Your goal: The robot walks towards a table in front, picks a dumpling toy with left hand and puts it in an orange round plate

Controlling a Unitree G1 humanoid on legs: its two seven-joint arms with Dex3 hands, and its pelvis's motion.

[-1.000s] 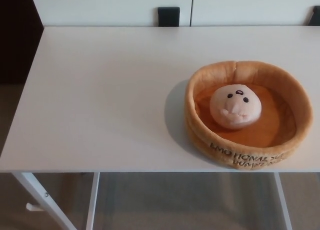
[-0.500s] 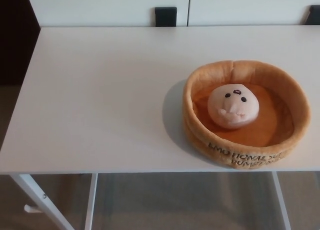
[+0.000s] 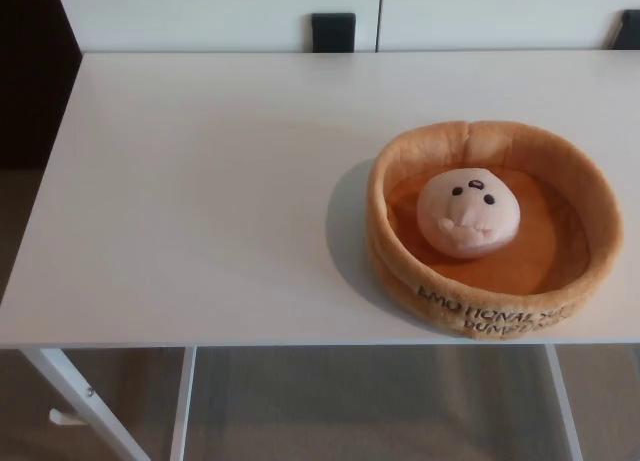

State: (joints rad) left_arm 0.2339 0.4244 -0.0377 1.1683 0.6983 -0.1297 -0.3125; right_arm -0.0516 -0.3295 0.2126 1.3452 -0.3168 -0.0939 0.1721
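A pale pink dumpling toy [image 3: 468, 214] with a small face lies inside the orange round plush plate [image 3: 397, 251], slightly left of its centre. The plate has a raised soft rim with dark lettering on its near side and sits on the right part of the white table [image 3: 200, 181], close to the front edge. Neither of my hands nor any part of my arms shows in the head view.
The table's white legs [image 3: 80, 396] reach down to a beige floor below its front edge. A white wall with two dark fittings [image 3: 333, 31] stands behind the table. A dark area lies beyond the table's left edge.
The whole picture shifted a few pixels left at first, so the camera moved slightly. The dumpling toy and the plate have kept their places on the table.
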